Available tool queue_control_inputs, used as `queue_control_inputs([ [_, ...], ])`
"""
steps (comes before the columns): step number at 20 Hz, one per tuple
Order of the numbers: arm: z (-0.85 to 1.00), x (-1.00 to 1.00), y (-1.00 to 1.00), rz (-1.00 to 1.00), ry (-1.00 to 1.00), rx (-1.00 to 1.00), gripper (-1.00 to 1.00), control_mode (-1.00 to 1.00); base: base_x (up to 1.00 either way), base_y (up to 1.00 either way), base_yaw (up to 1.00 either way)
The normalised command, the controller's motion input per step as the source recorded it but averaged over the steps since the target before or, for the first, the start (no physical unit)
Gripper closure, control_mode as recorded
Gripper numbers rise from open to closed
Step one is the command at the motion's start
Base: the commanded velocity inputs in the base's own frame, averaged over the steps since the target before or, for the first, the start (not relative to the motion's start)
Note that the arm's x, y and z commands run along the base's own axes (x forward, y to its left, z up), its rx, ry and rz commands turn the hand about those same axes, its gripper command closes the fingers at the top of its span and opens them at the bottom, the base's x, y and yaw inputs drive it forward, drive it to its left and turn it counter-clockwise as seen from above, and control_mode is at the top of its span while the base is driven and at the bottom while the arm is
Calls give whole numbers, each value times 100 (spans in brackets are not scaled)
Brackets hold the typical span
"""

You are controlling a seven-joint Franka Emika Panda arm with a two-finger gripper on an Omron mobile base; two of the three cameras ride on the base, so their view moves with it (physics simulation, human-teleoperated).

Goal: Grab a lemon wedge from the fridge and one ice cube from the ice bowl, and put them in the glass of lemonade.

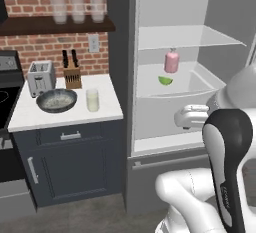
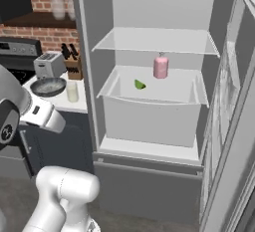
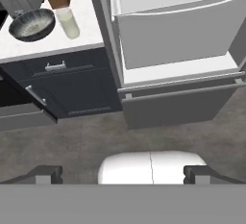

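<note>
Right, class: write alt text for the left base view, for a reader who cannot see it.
An open fridge holds a green lemon wedge in its drawer, beside a pink bottle, with the white robot arm rising at lower right. To the left, a white counter carries the ice bowl, the glass of lemonade, a toaster and a knife block.

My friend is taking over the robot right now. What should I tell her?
Tool: open, holding nothing, out in front of the fridge.
Fridge door is open. The lemon wedge lies in the drawer, beside the pink bottle.
Ice bowl and glass of lemonade stand side by side on the counter, left of the fridge.
Done: fridge opened.
Left: pick the wedge, drop it in the glass, then one ice cube too.
</note>
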Motion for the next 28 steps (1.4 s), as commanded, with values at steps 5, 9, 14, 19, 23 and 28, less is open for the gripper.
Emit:
queue_control_inputs([
  [5,0,0,0,0,0,0,-100,100,16,-67,19],
  [9,0,0,0,0,0,0,-100,100,20,-44,6],
  [14,0,0,0,0,0,0,-100,100,54,-41,-1],
  [19,0,0,0,0,0,0,-100,100,34,-31,-12],
  [23,0,0,0,0,0,0,-100,100,1,-20,-19],
  [28,0,0,0,0,0,0,-100,100,12,1,-29],
])
